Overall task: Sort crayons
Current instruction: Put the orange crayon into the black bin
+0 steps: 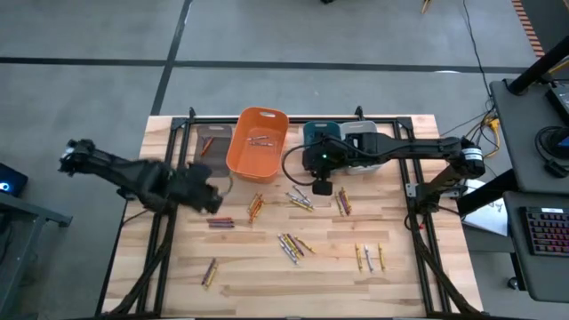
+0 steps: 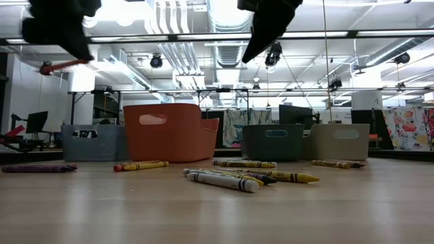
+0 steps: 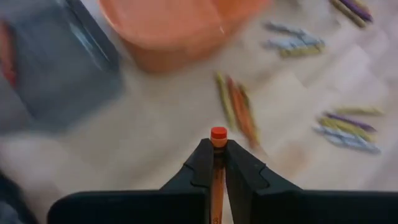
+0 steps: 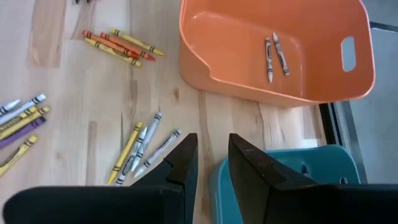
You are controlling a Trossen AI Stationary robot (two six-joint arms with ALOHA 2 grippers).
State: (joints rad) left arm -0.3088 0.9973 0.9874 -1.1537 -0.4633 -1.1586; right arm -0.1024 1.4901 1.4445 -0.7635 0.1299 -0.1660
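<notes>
My left gripper is shut on an orange-red crayon above the table's left part, near the dark grey bin. In the low view it is high at the left. My right gripper is open and empty, above the table by the teal bin. It also shows in the high view. Several groups of crayons lie flat on the wooden table. Two greyish crayons lie in the orange bin. My left gripper pinches the orange-red crayon between its two fingers. The crayon lies along the fingers, and its flat end sticks out just past the fingertips. It is lifted clear of the table and shows about level below the gripper in the low view.
Four bins stand in a row at the table's far side: dark grey, orange, teal and a light grey one. Crayon groups lie in the middle, near the right and near the left.
</notes>
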